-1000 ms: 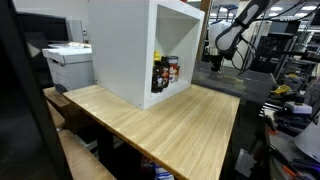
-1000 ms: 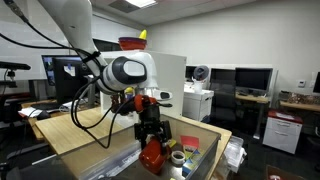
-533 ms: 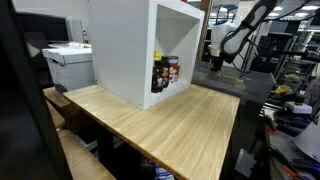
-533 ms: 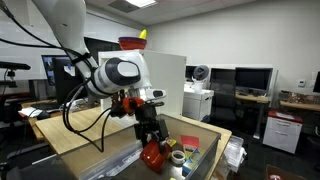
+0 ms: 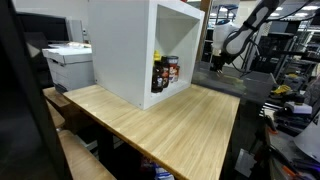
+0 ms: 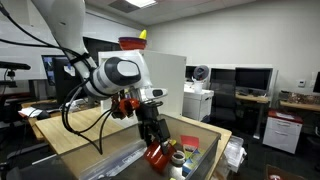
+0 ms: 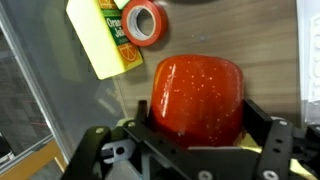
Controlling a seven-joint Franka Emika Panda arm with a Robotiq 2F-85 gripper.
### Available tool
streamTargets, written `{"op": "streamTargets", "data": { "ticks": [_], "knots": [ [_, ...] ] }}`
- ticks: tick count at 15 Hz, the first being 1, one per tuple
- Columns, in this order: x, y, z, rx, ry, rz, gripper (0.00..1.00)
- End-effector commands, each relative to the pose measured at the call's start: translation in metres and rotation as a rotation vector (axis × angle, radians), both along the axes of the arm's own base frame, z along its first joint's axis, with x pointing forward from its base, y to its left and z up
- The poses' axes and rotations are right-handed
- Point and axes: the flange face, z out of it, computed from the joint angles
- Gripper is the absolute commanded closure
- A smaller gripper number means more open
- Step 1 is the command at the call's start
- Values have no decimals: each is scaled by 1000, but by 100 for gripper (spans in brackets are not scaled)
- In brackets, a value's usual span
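Red cup (image 7: 197,85) is clamped in your wide-spread hand (image 7: 197,118); a tape roll (image 7: 144,22) and a yellow box (image 7: 98,40) lie beside the cup.

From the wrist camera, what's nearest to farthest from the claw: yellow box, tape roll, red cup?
1. Red cup, between the jaws of the claw.
2. Tape roll, above left, and yellow box, farther left: too close to call.

The arm (image 6: 68,24) is bent down from above in an exterior view, the wrist (image 6: 122,72) is turned so that the gripper (image 6: 153,143) is pointed downward, and its black fingers (image 7: 262,120) are set wide apart.
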Motion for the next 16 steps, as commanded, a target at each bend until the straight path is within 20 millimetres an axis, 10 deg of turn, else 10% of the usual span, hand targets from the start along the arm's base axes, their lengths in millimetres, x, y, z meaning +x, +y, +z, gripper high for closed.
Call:
{"op": "streamTargets", "data": {
  "ticks": [1,2,3,16],
  "knots": [
    [-1,1,4,-9,-28,-25,33],
    [-1,0,3,-5,-21,-29,33],
    [-1,0,2,5,-8,-21,2],
    [-20,-32,24,84,145,91,0]
  ]
}}
